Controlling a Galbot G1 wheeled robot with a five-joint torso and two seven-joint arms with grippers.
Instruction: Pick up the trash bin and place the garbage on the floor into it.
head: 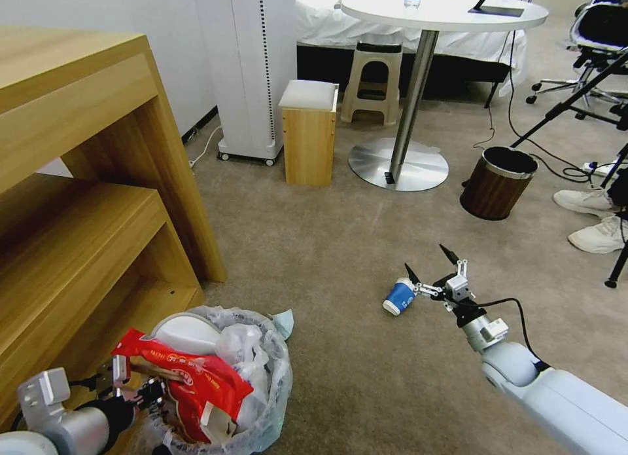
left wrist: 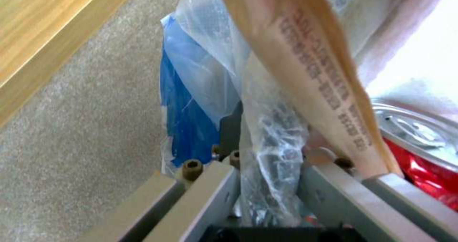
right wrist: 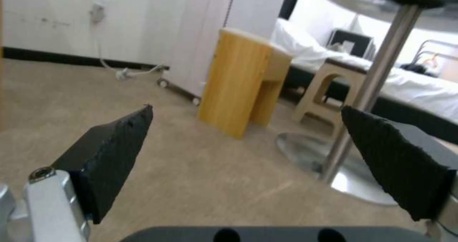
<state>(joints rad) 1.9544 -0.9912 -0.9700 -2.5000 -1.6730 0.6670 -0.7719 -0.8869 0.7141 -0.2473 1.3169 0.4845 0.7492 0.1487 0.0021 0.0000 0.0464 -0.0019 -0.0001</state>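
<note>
Trash bin (head: 261,402) sits on the floor (head: 340,245) right beside the wooden shelf unit (head: 85,200). It's lined with a crinkled translucent bag and stuffed: red wrapper (head: 190,376) on top, white slipper (head: 186,334) behind it, clear plastic bits.

My left hand (head: 127,383) is at the bin's rim on the shelf side, pinching the liner. Left wrist view shows what the head view can't: the liner (left wrist: 272,152) is sandwiched between my fingers (left wrist: 210,195), something blue just outside, red foil (left wrist: 424,170) inside.

Blue paper cup (head: 399,296) lies on its side on the carpet, well apart from the bin. My right hand (head: 428,266) hovers just beside it, spread wide, gripping nothing. Right wrist view shows both black pads (right wrist: 114,152) apart; cup isn't between them.
</note>
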